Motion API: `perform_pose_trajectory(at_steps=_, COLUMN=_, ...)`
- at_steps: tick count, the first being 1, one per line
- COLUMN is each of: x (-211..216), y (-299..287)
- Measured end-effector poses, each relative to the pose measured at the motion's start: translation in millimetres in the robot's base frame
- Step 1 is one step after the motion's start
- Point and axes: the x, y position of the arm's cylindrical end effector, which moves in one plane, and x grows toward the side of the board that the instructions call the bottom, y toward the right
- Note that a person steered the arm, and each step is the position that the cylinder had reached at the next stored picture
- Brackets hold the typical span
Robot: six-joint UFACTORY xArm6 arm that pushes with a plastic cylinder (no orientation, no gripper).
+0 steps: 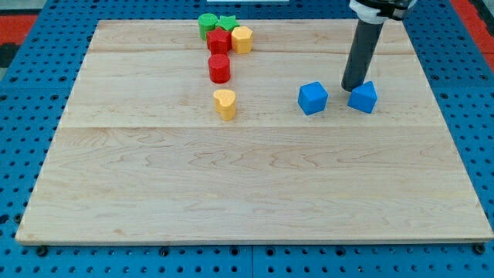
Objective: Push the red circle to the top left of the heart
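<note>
The red circle (219,68) stands on the wooden board, just above the yellow heart (225,103) and a touch to its left, with a small gap between them. My tip (352,86) is far to the view's right of both, touching or nearly touching the upper left side of a blue block (363,97). A second blue block (312,98) lies to the left of my tip.
A cluster sits at the view's top: a green circle (207,25), a green star (227,23), a red block (219,42) and a yellow block (242,38). The board (247,185) is ringed by a blue pegboard.
</note>
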Motion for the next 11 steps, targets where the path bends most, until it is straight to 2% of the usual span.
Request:
perform_pose_trajectory(at_steps=2, x=-71.1, y=-87.1)
perform_pose_trajectory(at_steps=3, x=-71.4, y=-161.0)
perform_pose_trajectory(at_steps=4, x=-68.7, y=-189.7)
perform_pose_trajectory(at_steps=6, x=-1.7, y=-229.3)
perform_pose_trajectory(at_steps=8, x=86.5, y=-241.9)
perform_pose_trajectory(at_steps=9, x=57.2, y=-278.3)
perform_pose_trajectory(at_steps=10, x=33.0, y=-218.0)
perform_pose_trajectory(at_steps=11, x=57.6, y=-211.0)
